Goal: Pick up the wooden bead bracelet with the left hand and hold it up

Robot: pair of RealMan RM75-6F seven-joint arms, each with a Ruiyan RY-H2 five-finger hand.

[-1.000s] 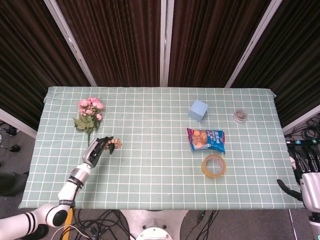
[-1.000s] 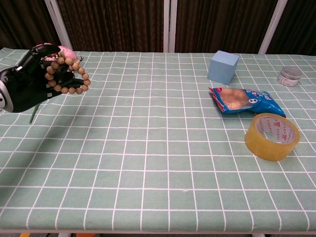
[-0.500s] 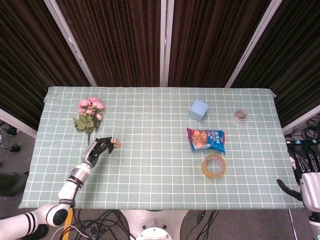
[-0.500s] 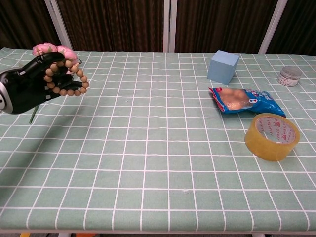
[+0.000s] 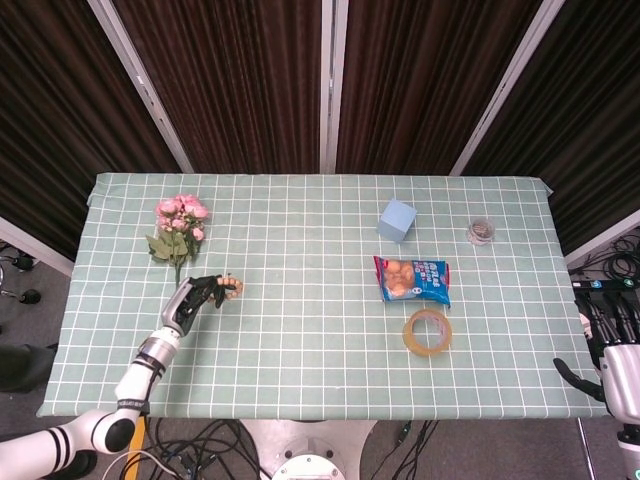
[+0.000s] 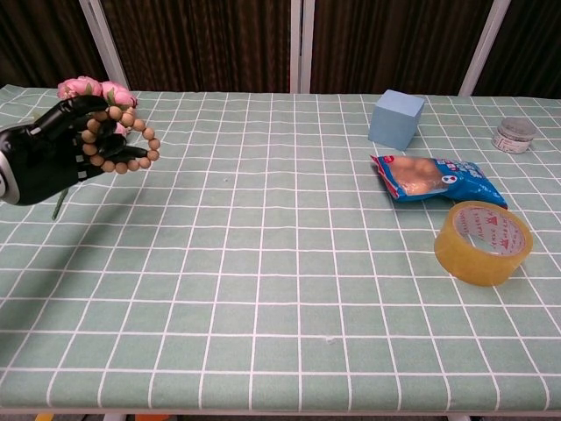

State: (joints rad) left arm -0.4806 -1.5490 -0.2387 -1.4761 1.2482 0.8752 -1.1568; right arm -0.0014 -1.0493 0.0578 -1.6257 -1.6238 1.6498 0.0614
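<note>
Over the last second I've dropped my left hand (image 6: 57,151) a touch, so the pink flowers (image 6: 86,87) now show behind it and the bracelet (image 6: 123,144) hangs lower.

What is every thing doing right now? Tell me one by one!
Left hand: holding the bracelet.
Wooden bead bracelet: gripped, lifted off the table.
Right hand: beside the table, holding nothing.
Tape roll: lying flat.
Snack bag: lying flat.
Flowers: lying down.
</note>
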